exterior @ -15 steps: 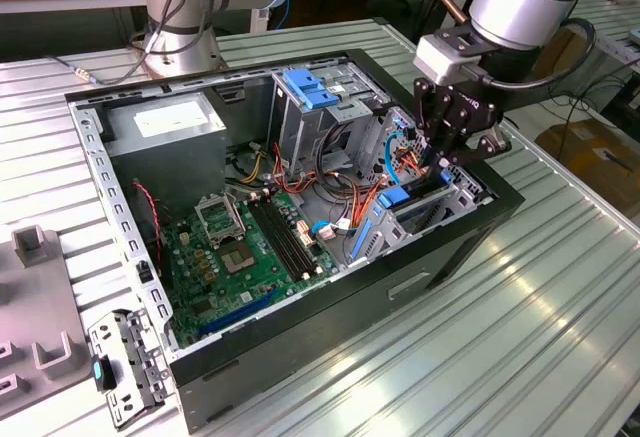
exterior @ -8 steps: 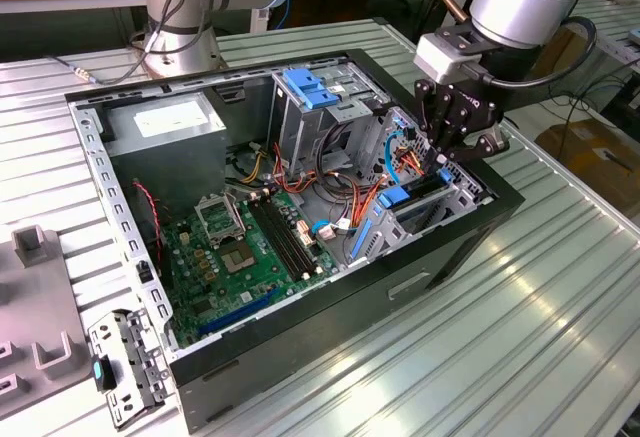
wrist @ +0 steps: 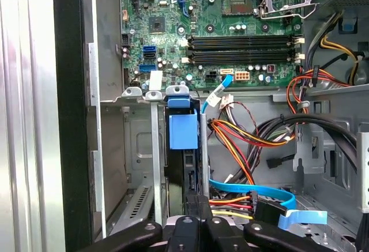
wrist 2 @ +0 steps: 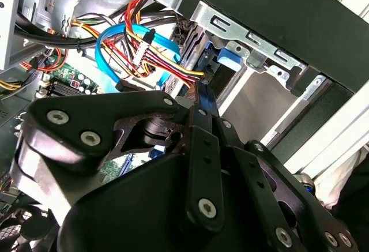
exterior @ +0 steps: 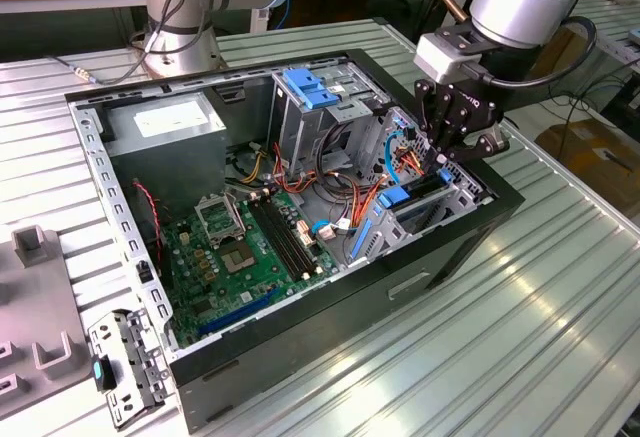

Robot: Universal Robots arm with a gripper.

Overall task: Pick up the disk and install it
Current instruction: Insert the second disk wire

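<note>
The disk (exterior: 420, 190) stands on edge in the metal drive bay at the exterior view's right end of the open computer case (exterior: 300, 357). Its blue carrier rail (wrist: 183, 131) shows in the first wrist view, and a blue tab (wrist 2: 229, 56) shows in the second wrist view. My gripper (exterior: 446, 157) hangs straight above the disk's upper edge. Its black fingers (wrist 2: 199, 148) converge to a narrow tip, shut (wrist: 199, 206). I cannot tell whether the tips touch the disk.
Bundles of red, yellow and orange cables and a blue flat cable (wrist: 253, 188) lie beside the bay. The motherboard (exterior: 250, 247), a grey power supply box (exterior: 165, 122) and a blue-topped drive cage (exterior: 310, 92) fill the case. A loose metal bracket (exterior: 125, 357) lies on the slatted table.
</note>
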